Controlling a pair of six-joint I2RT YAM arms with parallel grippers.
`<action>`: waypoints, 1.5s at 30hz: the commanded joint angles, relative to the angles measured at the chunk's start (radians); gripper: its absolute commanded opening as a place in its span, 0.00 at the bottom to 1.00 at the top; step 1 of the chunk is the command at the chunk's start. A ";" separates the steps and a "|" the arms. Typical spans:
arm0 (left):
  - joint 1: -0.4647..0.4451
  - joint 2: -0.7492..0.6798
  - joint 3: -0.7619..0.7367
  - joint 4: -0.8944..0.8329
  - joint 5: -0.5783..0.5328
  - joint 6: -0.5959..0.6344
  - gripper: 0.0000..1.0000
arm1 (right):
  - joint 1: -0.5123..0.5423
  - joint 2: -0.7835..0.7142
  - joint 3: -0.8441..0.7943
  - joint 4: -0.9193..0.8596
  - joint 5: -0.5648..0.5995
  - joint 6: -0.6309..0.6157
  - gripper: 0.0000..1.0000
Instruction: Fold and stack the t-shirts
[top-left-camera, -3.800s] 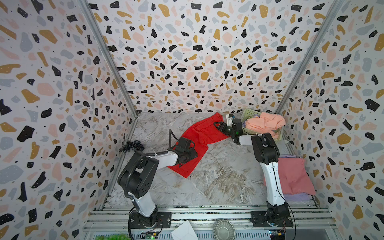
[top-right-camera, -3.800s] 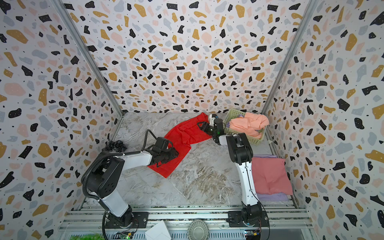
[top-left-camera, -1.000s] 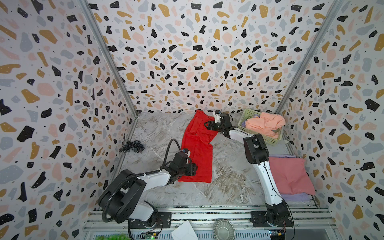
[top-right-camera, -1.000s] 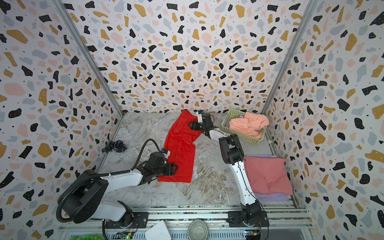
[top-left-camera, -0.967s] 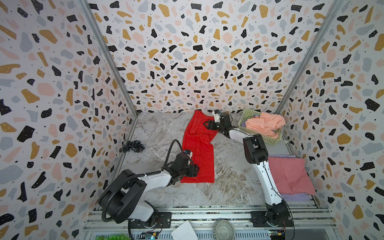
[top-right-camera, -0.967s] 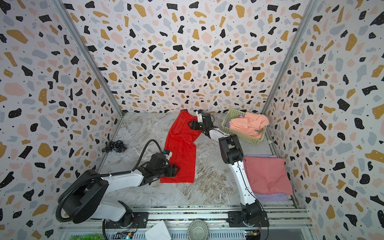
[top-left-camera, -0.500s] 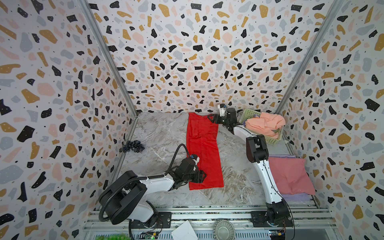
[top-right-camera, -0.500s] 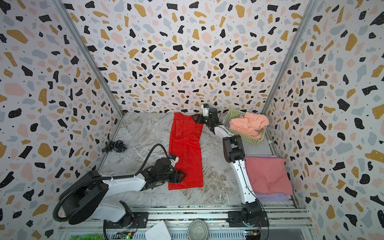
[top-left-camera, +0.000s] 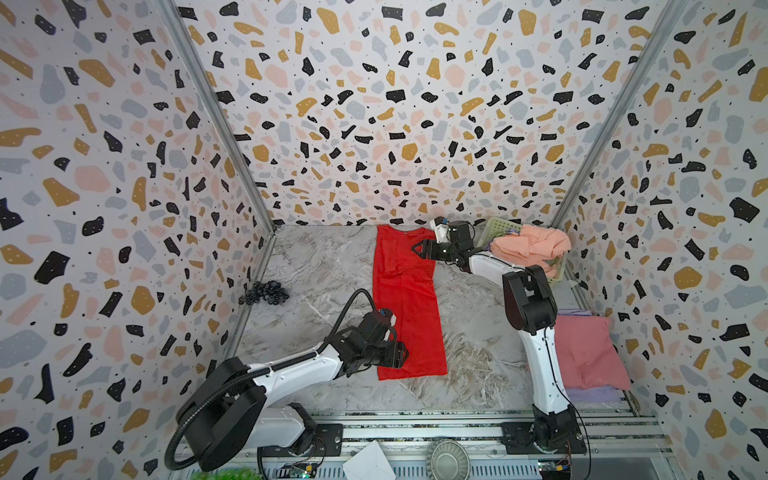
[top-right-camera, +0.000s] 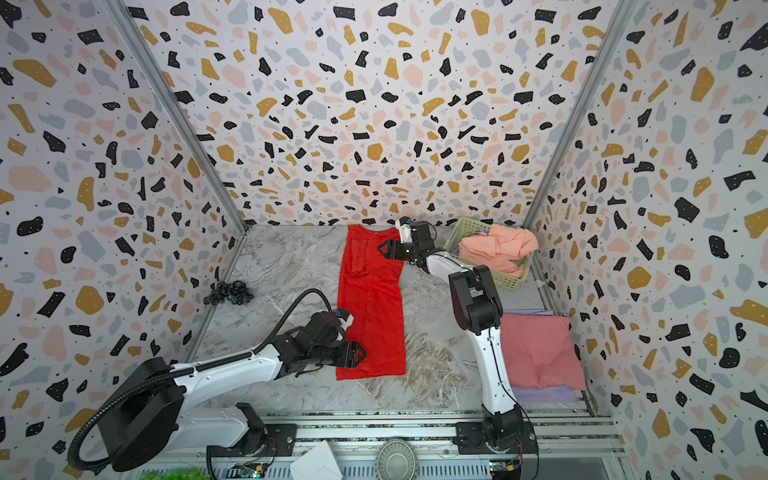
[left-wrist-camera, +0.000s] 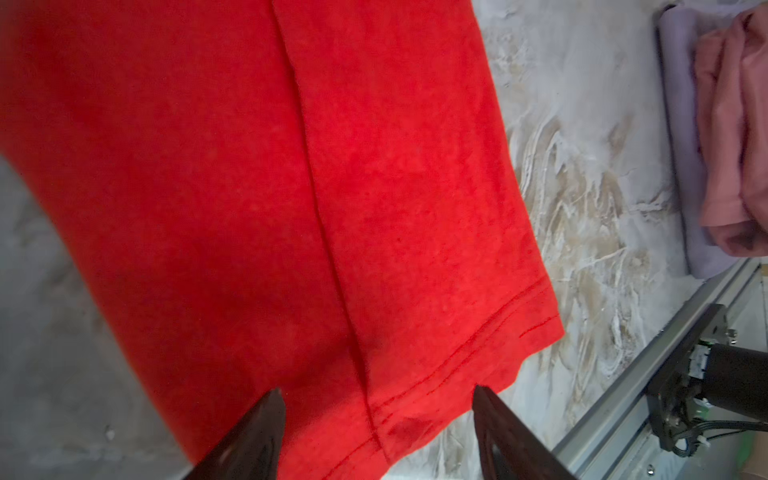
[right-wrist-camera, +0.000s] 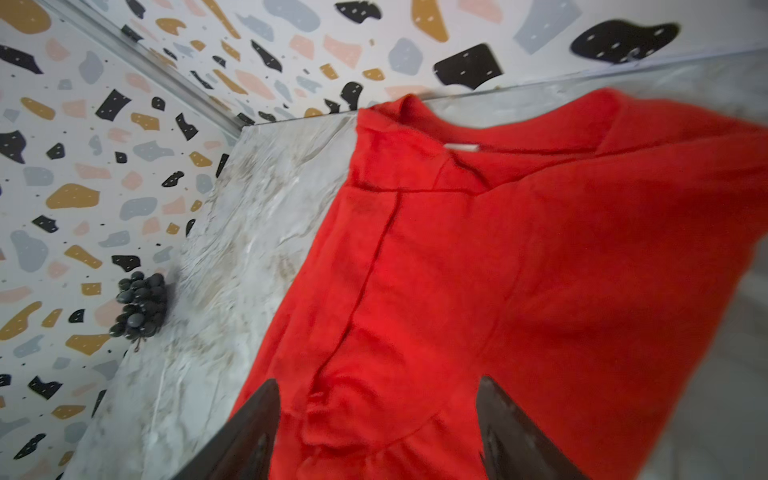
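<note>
- A cluster of dark beads (top-left-camera: 264, 292) lies on the marble surface (top-left-camera: 316, 270) at far left, against the wall, clear of the work.
- The left end effector (top-left-camera: 402, 355) hovers at the near hem of the red t-shirt (top-left-camera: 405, 299), fingers spread wide and holding nothing; its wrist view shows both tips (left-wrist-camera: 266, 419) apart above the hem stitching.
- The red t-shirt lies as a long narrow strip from the far wall toward the near edge, sides apparently already folded in.
- The right end effector (top-left-camera: 417, 249) sits over the collar end, also wide open and empty.
- Judged step: lengthwise fold done and cloth let go; next likely calls for pinching one end and carrying it over the other to halve the strip, keeping edges aligned.
- At right, a green basket (top-left-camera: 503, 226) holds a peach-orange t-shirt (top-left-camera: 532, 247); nearer, a dusty pink t-shirt (top-left-camera: 588, 353) rests folded on a lavender t-shirt (top-left-camera: 592, 392).
- The right wrist view alone shows the collar label and sleeve seam; only the top views show the basket.
</note>
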 joint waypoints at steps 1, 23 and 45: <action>-0.004 -0.015 0.015 0.032 0.017 -0.016 0.73 | 0.011 -0.064 -0.065 -0.015 0.055 0.027 0.75; 0.009 0.160 -0.153 0.132 0.072 -0.052 0.73 | 0.015 0.188 0.146 -0.074 0.154 0.019 0.90; 0.106 -0.196 -0.051 -0.142 0.029 -0.076 0.65 | 0.043 -0.539 -0.487 -0.259 0.040 -0.126 0.84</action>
